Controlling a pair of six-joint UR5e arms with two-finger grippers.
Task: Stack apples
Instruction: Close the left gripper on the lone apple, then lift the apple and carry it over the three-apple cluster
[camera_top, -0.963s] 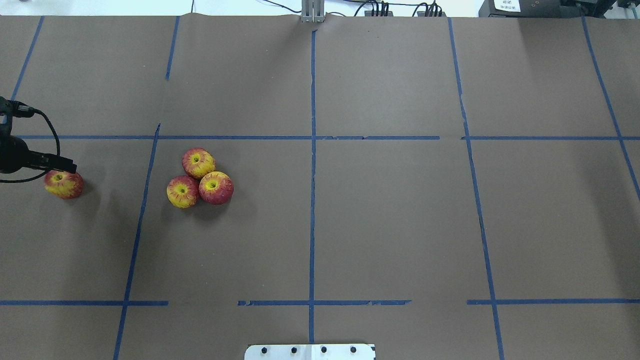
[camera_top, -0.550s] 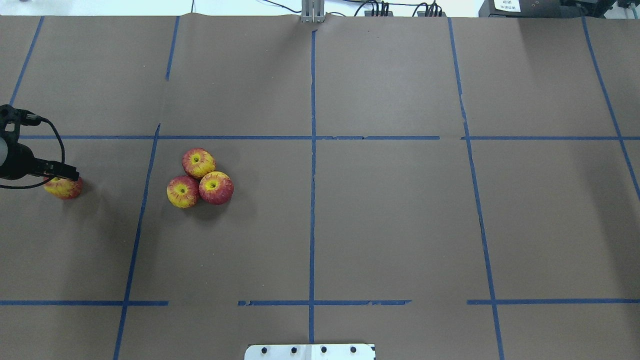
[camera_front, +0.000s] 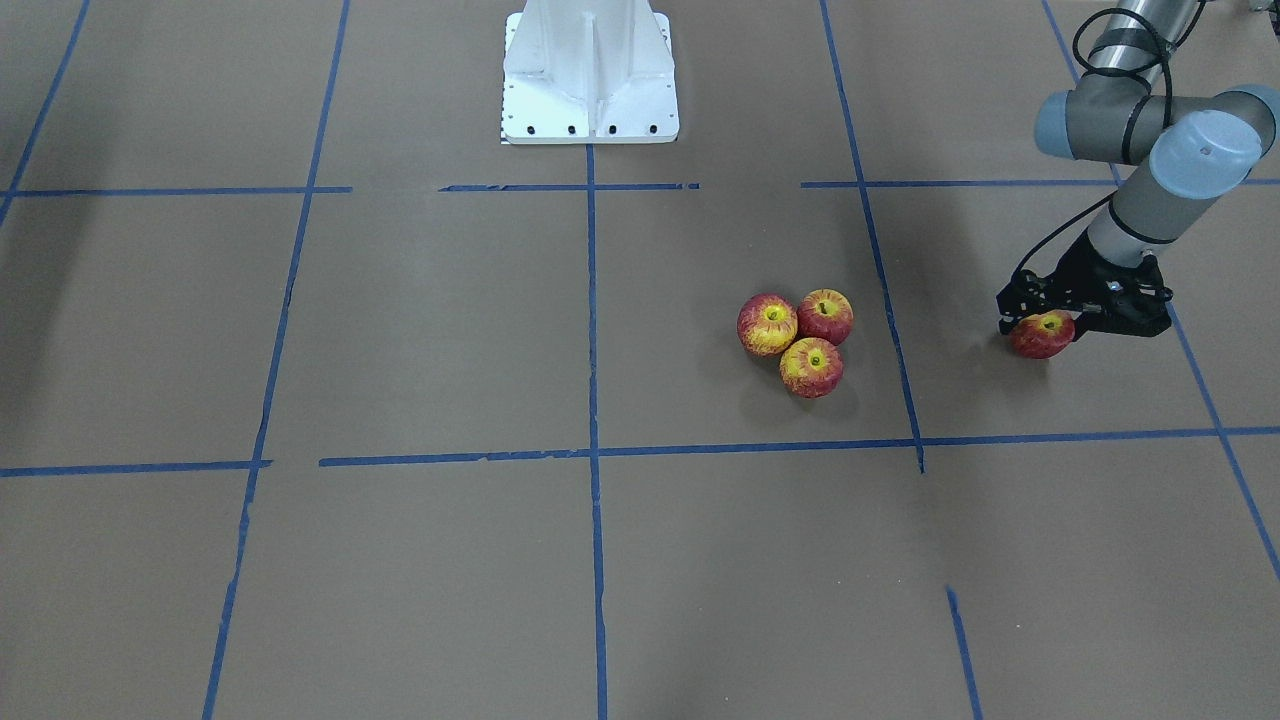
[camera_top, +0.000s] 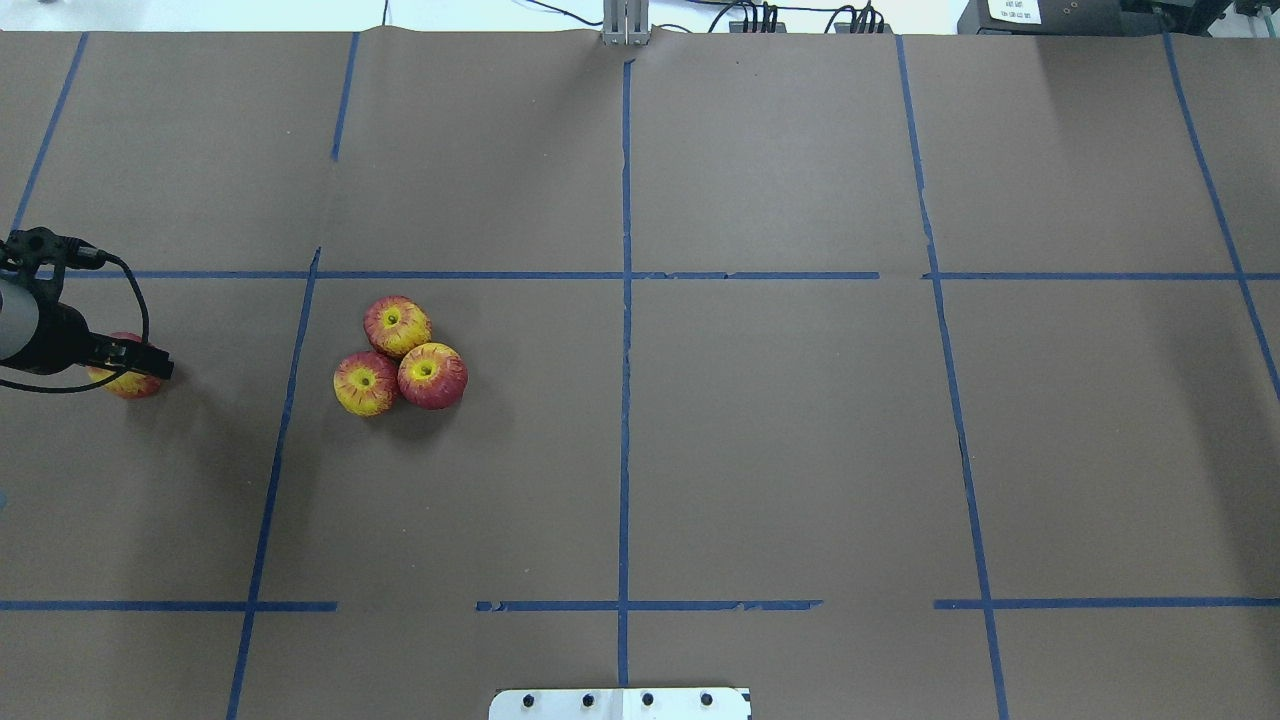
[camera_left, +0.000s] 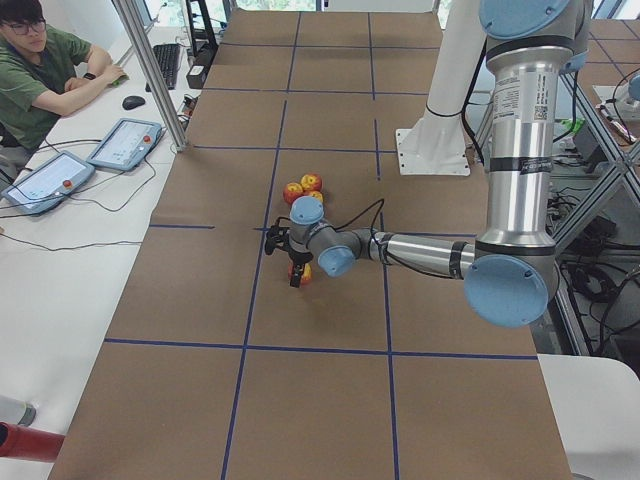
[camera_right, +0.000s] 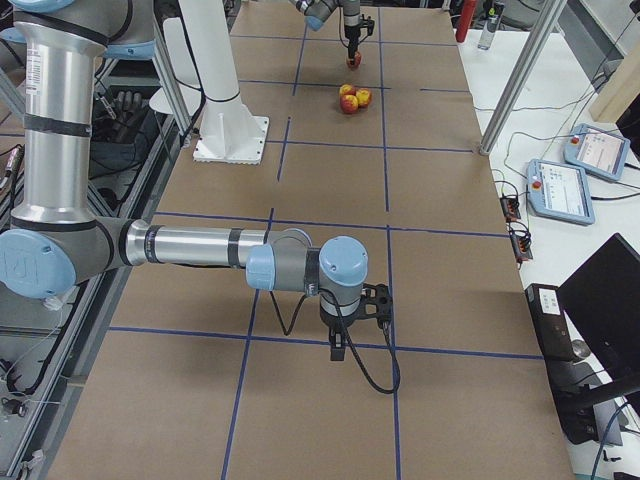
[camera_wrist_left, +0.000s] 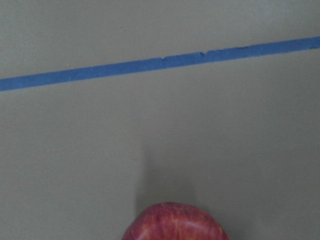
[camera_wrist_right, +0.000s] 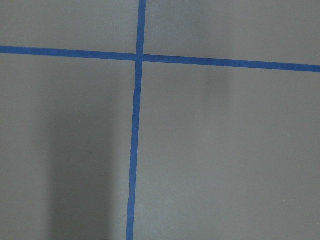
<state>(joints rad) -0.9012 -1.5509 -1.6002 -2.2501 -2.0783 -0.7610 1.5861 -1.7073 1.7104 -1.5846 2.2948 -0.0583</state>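
Note:
Three red-and-yellow apples sit touching in a cluster on the brown paper: one behind (camera_top: 398, 325), one front left (camera_top: 365, 384), one front right (camera_top: 432, 376); the cluster also shows in the front-facing view (camera_front: 800, 340). A fourth apple (camera_top: 122, 381) lies alone near the table's left edge, also seen in the front-facing view (camera_front: 1042, 335). My left gripper (camera_top: 125, 360) is low over it, open, its jaws standing either side of the apple. The left wrist view shows only the apple's top (camera_wrist_left: 175, 222). My right gripper (camera_right: 345, 345) hangs over bare paper far from the apples; it is open.
Blue tape lines (camera_top: 625, 300) divide the brown paper into rectangles. The white robot base (camera_front: 590, 80) stands at the table's robot side. An operator (camera_left: 40, 70) sits at a side desk with tablets (camera_left: 125, 142).
My left gripper has come down and slid a little right over the lone apple, hiding more of it. The apple and the cluster have not moved.

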